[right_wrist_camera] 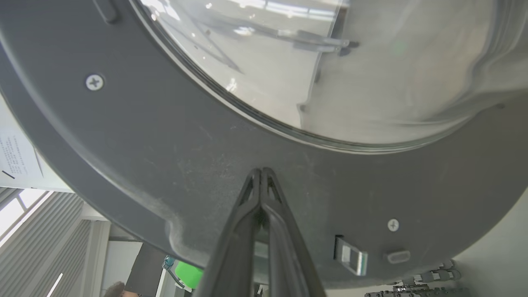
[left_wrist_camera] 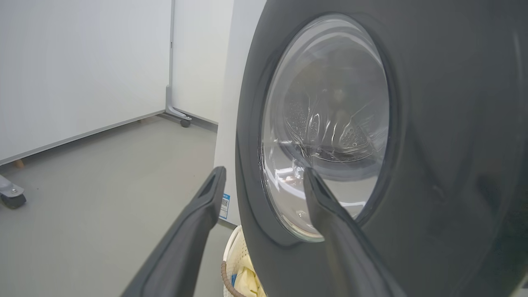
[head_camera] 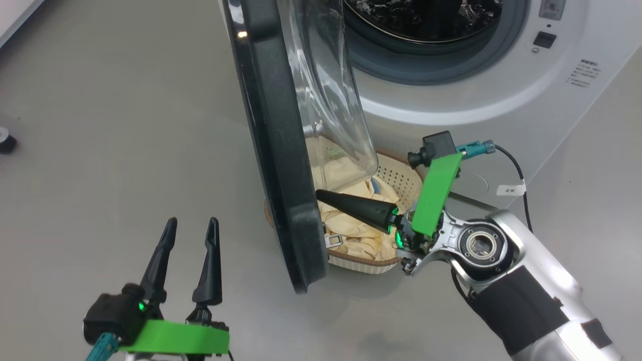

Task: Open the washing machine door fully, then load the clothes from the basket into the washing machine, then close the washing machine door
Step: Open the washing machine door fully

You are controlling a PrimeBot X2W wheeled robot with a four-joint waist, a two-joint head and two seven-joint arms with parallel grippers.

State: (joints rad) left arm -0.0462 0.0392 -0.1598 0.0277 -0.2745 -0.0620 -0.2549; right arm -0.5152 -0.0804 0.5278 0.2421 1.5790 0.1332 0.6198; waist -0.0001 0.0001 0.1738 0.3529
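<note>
Here the right hand [right_wrist_camera: 261,170], fingers pinched together and empty, sets its tips against the inner ring of the partly open, round glossy black washing machine door [head_camera: 278,150]. It should push steadily outward without slipping. The left hand [head_camera: 192,221] hovers outside, spread wide.

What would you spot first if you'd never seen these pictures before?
The big round door, with its glossy black ring and bulging clear glass, stands open in the middle of the head view. The right gripper, its two dark fingers shut, points at the door's inner side, over a cream perforated plastic basket of pale yellow clothes.
</note>
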